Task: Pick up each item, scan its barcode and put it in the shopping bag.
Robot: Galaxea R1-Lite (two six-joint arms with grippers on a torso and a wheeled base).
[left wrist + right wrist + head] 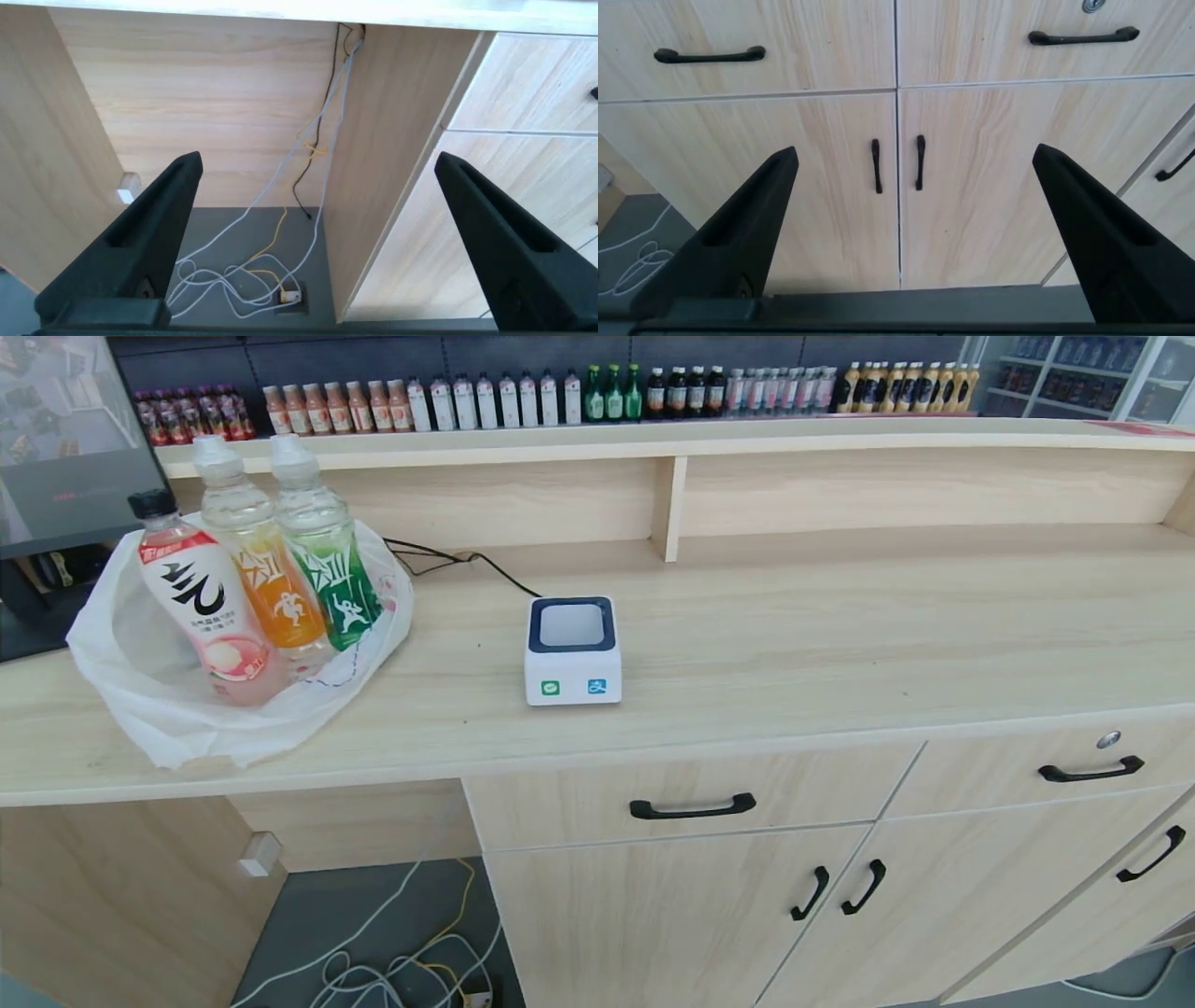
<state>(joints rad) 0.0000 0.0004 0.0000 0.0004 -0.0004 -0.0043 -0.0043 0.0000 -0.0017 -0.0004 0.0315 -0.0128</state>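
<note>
Left gripper (318, 159): fingers apart, low, facing the bay (234, 121) under our desk (840, 635).
Right gripper (915, 151): fingers apart, facing the cabinet doors (831, 215).
Three bottles (266, 569): we see them upright in the shopping bag (149, 709), far left on the desk, above both grippers; left arm nearer, we judge.

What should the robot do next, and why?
Probably just stop and rest its arms low. The pink bottle, orange bottle and green bottle already stand in the bag beside the scanner. The left gripper and right gripper hang open below the counter, holding nothing.
</note>
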